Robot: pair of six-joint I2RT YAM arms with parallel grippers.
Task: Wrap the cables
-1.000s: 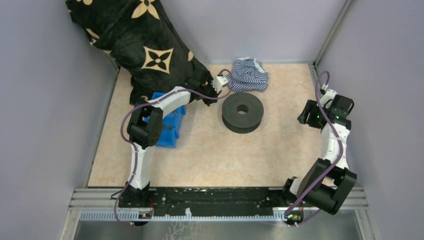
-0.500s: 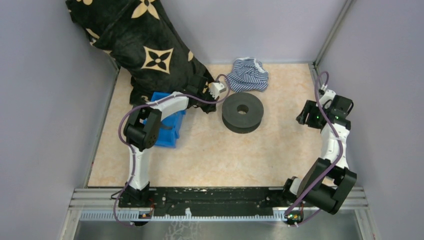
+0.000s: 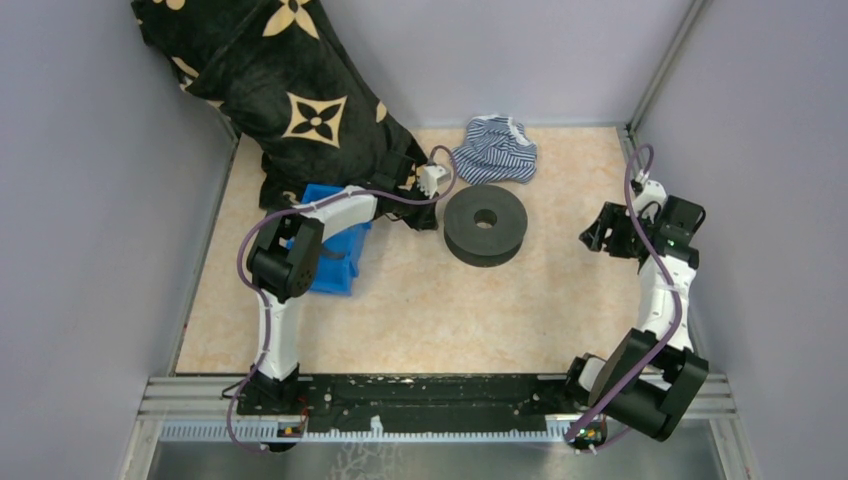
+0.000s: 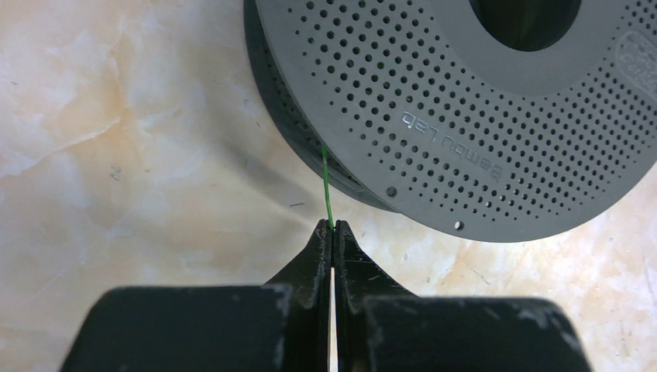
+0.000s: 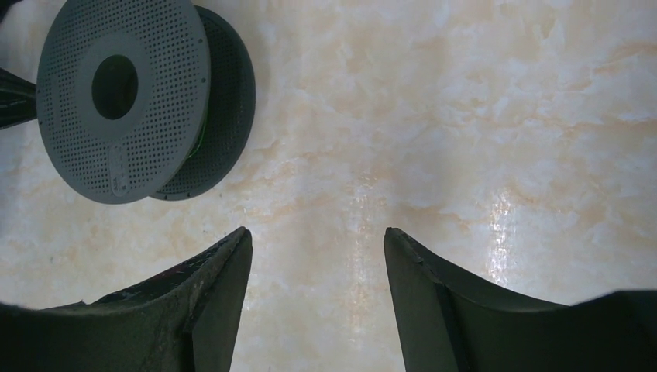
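**Left gripper (image 4: 332,229) pinching the cable (image 4: 326,186); right arm closing in**

Over the last second the left gripper has been pulling back from the striped cloth (image 3: 497,150) at the far edge, and it is now settling just left of the black spool (image 3: 485,223). The right gripper (image 5: 318,240) has been drifting off the right edge toward that spool, probably to steady it for winding. The left arm is reaching toward the far edge with its elbow bent over the blue bin (image 3: 338,262). Its fingers are clenched on the thin green cable, which is running straight out of the spool's groove. The right gripper's fingers are spread wide, grasping nothing, over bare tabletop.
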